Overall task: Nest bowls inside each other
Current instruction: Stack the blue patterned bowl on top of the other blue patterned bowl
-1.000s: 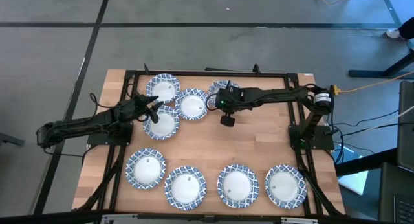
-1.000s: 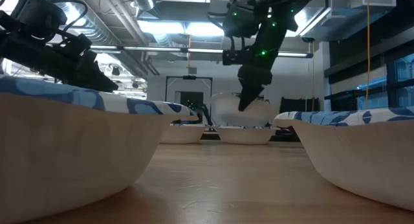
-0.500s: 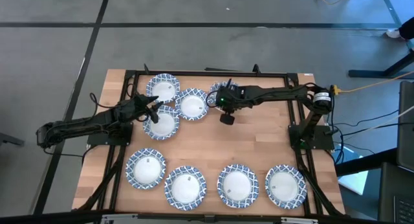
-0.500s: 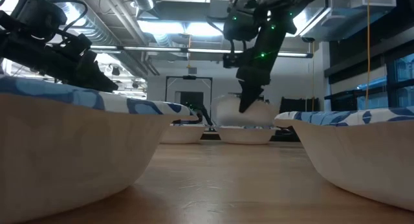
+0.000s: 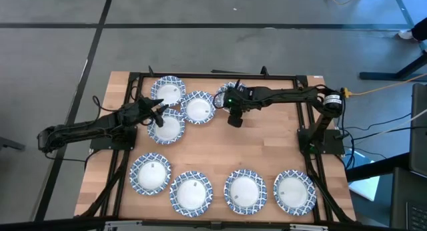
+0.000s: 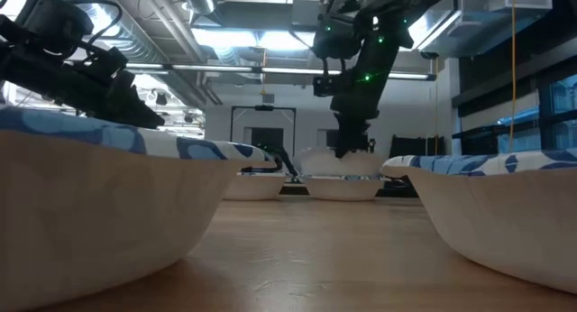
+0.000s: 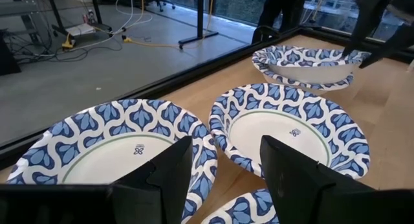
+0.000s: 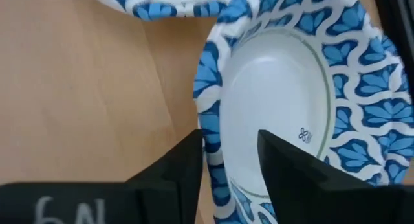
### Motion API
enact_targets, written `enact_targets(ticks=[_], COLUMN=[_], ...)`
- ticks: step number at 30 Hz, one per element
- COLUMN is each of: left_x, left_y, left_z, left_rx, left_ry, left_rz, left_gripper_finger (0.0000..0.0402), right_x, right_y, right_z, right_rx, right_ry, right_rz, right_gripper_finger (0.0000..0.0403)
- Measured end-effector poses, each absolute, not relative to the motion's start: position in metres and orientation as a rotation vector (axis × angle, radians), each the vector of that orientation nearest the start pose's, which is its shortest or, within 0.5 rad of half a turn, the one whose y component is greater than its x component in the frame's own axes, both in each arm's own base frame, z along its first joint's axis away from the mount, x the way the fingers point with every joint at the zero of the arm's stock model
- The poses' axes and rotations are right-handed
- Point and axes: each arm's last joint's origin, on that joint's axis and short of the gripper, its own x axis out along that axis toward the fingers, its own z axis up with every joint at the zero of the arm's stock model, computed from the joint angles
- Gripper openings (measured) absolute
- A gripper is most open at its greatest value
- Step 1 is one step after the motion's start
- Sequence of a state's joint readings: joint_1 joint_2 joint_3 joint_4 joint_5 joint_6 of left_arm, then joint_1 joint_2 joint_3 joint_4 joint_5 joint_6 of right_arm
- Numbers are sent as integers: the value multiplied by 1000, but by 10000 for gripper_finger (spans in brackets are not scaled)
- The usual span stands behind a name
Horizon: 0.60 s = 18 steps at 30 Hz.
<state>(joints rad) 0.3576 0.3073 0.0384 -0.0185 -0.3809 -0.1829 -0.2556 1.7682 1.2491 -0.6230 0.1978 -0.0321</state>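
Note:
Several blue-and-white bowls lie on the wooden table. Three sit at the far left (image 5: pixel 168 91) (image 5: pixel 198 107) (image 5: pixel 165 127). A bowl (image 7: pixel 310 56) at the far middle rests partly nested in another bowl (image 7: pixel 304 78) beneath it. My right gripper (image 8: pixel 229 166) (image 5: pixel 230 99) stands open over that top bowl (image 8: pixel 284 101), one finger inside its rim and one outside. My left gripper (image 7: pixel 223 179) (image 5: pixel 159 114) hovers open above the far-left bowls, nothing between its fingers. My right gripper's open fingers (image 8: pixel 174 166) stand astride the top bowl's rim (image 8: pixel 210 136) on its near side, slanting down from above. Whether either finger touches the rim I cannot tell. The bowl sits tilted in the bowl beneath.
Several single bowls stand in a row along the near edge (image 5: pixel 151 174) (image 5: pixel 191 194) (image 5: pixel 245 191) (image 5: pixel 294 191). Bare wood (image 5: pixel 267 144) lies in the middle and far right. Black frame rails (image 5: pixel 300 77) run around the table.
My right gripper has opened and let go of the bowl. That bowl, held raised and tilted a second ago, has sunk lower but is still tilted in the bowl beneath it.

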Motion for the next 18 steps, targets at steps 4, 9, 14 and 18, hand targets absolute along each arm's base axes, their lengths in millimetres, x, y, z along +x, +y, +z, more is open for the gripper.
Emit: enact_targets(ticks=[4, 9, 14, 18], left_x=[100, 100, 100, 100], left_y=[49, 49, 49, 49], left_z=[148, 148, 148, 148], left_rx=[-169, -169, -169, -168], left_ry=[236, 236, 236, 236], left_rz=[758, 758, 758, 758], left_gripper_finger=[176, 176, 176, 176], right_x=[341, 339, 334, 332], right_y=[-88, -65, -36, -25], right_z=[211, 216, 222, 232], right_rx=[52, 148, 154, 57], right_ry=[1134, 1150, 1192, 1164], right_rz=[-343, -158, -26, -112], right_gripper_finger=[149, 149, 149, 149])
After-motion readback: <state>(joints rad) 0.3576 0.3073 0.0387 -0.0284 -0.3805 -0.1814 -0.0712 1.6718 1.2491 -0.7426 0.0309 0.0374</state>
